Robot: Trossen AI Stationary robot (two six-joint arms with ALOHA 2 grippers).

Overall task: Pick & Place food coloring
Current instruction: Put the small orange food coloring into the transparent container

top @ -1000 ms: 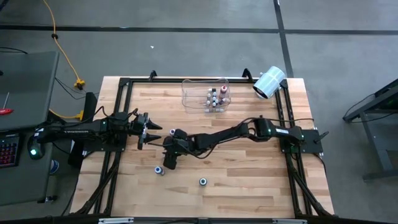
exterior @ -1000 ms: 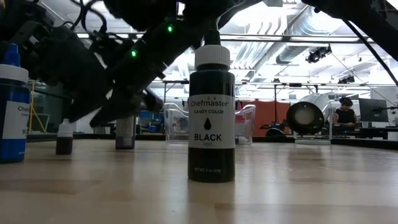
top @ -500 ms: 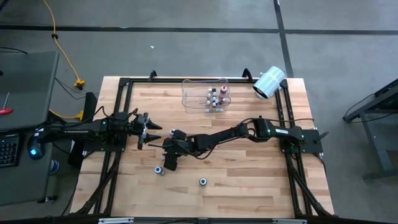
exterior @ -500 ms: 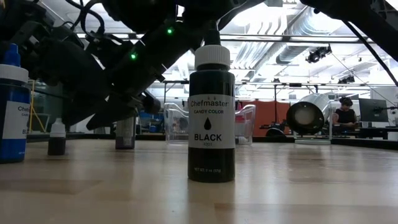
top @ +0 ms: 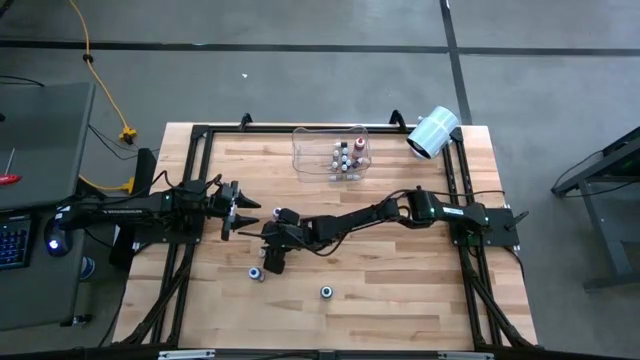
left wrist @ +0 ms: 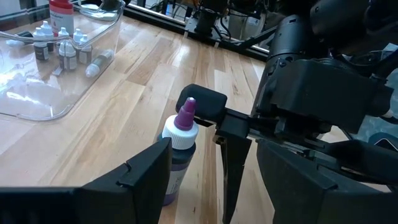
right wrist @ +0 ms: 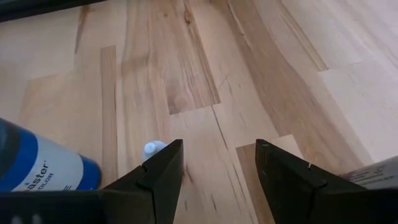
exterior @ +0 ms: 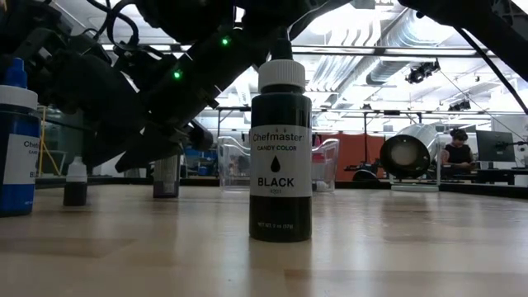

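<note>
My right gripper (top: 270, 259) hangs open and low over the table's middle left. A tiny dark dropper bottle with a whitish cap (right wrist: 153, 149) (exterior: 75, 183) stands upright on the wood outside the right gripper's (right wrist: 214, 177) fingers, close beside one of them. My left gripper (top: 236, 209) waits open a little farther back. A purple-capped bottle (left wrist: 178, 144) stands just ahead of one of its fingers. A clear bin (top: 330, 150) at the far edge holds several tiny bottles. My right gripper comes slanting down from the table's right. The tiny bottle's cap (right wrist: 153, 149) stands by the outer side of one finger (right wrist: 163, 171). I cannot tell whether that finger touches it. The bottle stands upright on the table.
A large blue bottle (top: 257, 272) (right wrist: 37, 168) stands just left of the right gripper. A black bottle (top: 326, 292) (exterior: 280, 157) stands nearer the near edge. A white paper roll (top: 433, 132) lies at the far right corner. A black frame rail (top: 190, 180) edges the table.
The right gripper has dipped slightly lower toward the table's near left. In the low view the tiny whitish-capped bottle has slid a little toward the table's left and has stayed upright. Over the last half second nothing has moved.
</note>
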